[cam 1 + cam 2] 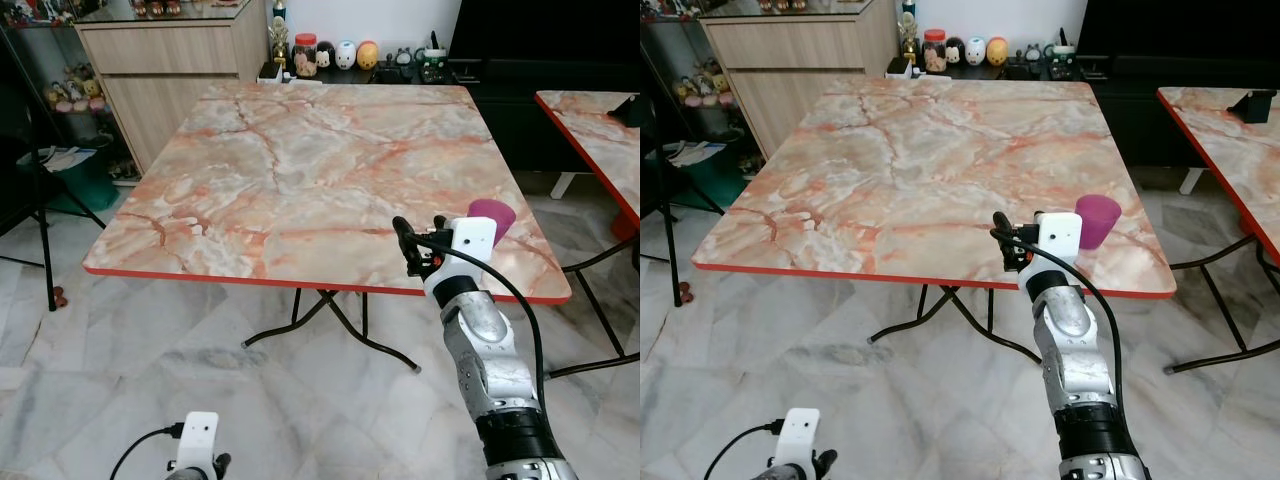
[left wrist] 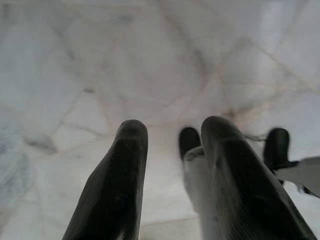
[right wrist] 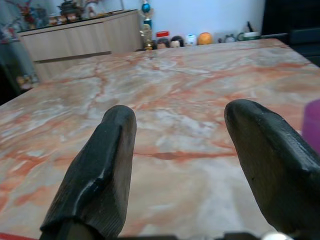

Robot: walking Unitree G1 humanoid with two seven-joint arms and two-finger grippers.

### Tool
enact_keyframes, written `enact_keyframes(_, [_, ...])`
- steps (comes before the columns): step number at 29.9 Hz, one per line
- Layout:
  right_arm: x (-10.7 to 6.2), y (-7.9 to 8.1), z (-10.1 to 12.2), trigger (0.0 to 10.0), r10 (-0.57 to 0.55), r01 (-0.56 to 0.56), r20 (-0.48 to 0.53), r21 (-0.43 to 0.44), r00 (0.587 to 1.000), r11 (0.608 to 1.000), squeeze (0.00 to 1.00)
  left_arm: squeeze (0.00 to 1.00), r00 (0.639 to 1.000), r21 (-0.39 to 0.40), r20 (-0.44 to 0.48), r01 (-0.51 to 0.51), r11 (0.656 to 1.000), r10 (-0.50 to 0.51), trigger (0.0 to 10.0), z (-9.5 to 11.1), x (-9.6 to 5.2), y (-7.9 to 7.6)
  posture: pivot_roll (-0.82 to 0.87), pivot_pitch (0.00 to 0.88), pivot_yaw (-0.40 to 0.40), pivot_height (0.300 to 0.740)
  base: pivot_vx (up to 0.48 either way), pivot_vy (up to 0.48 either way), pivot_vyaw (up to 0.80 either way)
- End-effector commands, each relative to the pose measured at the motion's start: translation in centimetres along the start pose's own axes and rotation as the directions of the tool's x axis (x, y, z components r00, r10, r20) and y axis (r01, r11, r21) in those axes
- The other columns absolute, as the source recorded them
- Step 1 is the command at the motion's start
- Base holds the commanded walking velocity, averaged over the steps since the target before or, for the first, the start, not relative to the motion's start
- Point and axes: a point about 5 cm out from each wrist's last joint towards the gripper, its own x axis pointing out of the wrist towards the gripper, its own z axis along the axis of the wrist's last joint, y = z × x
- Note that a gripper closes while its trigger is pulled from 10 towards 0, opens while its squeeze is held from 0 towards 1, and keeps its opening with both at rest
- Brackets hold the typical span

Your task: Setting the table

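Left gripper (image 2: pixel 170 165) hangs low over pale marble floor (image 1: pixel 150 370), fingers parted. Right gripper (image 3: pixel 200 150), lower right, open above marble-patterned red-edged table (image 1: pixel 300 180), beside purple plastic cup (image 1: pixel 1097 220).

A home: folding marble-pattern table (image 1: pixel 300 180), wooden sideboard (image 1: pixel 165 70), figurines (image 1: pixel 335 55).

The cup (image 1: pixel 490 220) is half hidden behind the wrist camera (image 1: pixel 470 240). At three o'clock, a second table (image 1: pixel 600 130) is cut off.
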Motion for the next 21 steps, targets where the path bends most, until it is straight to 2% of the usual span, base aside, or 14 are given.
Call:
enact_keyframes(1, [0.1,-0.5,0.4,10.0,-0.023,0.023,0.013,0.002,1.000,1.000,0.00,0.00,1.000,0.006,-0.012,0.000,1.000,0.000,10.0,-0.4,-0.1,0.0,0.01,0.000,0.031,0.736,0.000,0.000,0.00])
enact_keyframes(6, [0.2,-0.6,0.6,10.0,-0.047,0.047,0.021,-0.012,0.999,0.999,0.00,0.00,1.000,0.018,-0.018,0.010,1.000,-0.009,10.0,-0.4,-0.1,0.0,0.01,0.000,0.031,0.736,0.254,0.000,0.00])
enact_keyframes(13, [0.3,-2.1,1.2,10.0,-0.151,0.152,0.035,-0.020,0.988,0.988,0.00,0.00,1.000,0.017,-0.019,0.012,1.000,-0.012,10.0,-0.4,0.0,0.0,0.01,0.000,0.031,0.736,0.273,0.000,0.00])
enact_keyframes(21, [0.4,-1.7,1.4,10.0,-0.127,0.128,0.045,-0.019,0.991,0.992,0.00,0.00,1.000,0.024,-0.021,0.010,1.000,-0.010,10.0,-0.4,0.0,0.0,0.01,0.000,0.030,0.736,0.200,0.000,-0.16])
